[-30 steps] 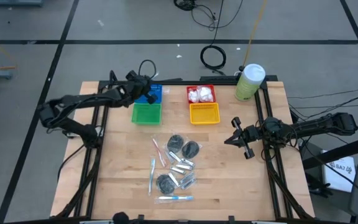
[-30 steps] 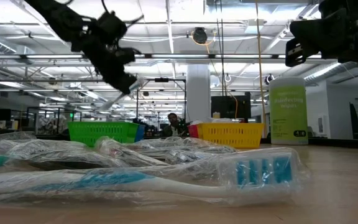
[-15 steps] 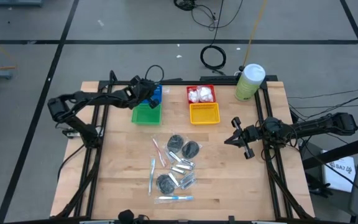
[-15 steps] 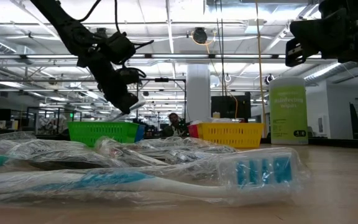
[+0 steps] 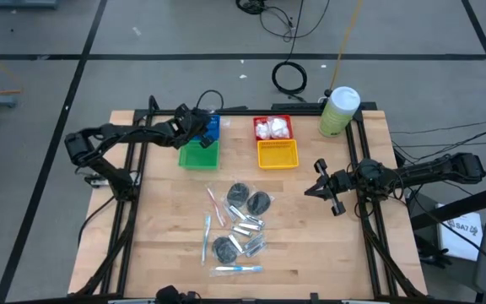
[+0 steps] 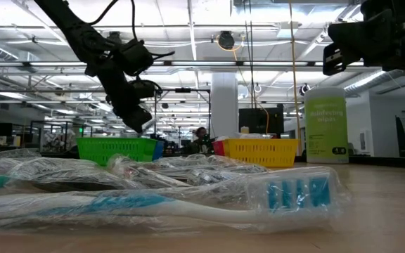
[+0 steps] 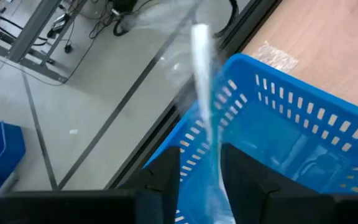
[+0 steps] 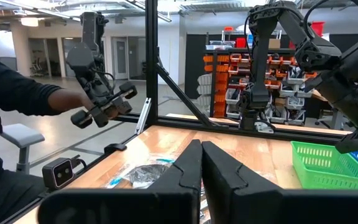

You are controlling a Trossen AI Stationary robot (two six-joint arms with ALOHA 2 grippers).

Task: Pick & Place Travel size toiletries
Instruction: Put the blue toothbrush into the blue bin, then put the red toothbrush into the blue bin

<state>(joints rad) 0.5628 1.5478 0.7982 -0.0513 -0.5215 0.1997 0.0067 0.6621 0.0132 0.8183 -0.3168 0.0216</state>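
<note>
toothbrush (image 7: 202, 93) blurred between parted left pincer (image 7: 199, 167) fingers over blue basket (image 7: 303, 130); grip unclear

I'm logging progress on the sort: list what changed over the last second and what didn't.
The left pincer stayed over the blue basket and dropped lower in the low view. It carries a wrapped toothbrush between its fingers, now above the basket's rim; whether it has let go is unclear. The right pincer stayed shut at the right side, and the pile, green basket and canister didn't move.
</note>
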